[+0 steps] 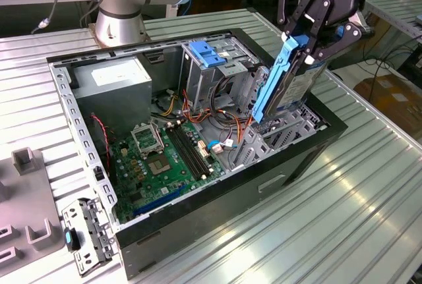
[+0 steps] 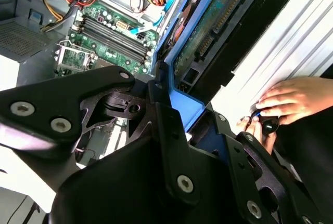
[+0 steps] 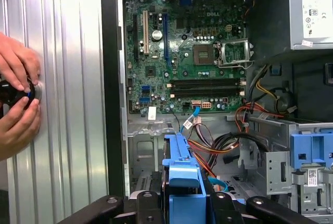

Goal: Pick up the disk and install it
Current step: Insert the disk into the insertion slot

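a: where is the disk [image 1: 297,89] held?

b: it is clamped edge-on in the closed gripper [image 1: 308,47], tilted above the drive cage [image 1: 280,132] of the open case [image 1: 198,221]. it is judged stiff, fairly heavy and shock-sensitive. the blue side rails [image 1: 271,83] are best gripped, and the bare circuit board [image 2: 208,31] avoided.

a: what is hidden?

b: the label is hard to make out. whether the lower end touches the cage cannot be told.

Ribbed shiny metal table [image 1: 343,211], blue plastic-railed disk [image 1: 290,83]
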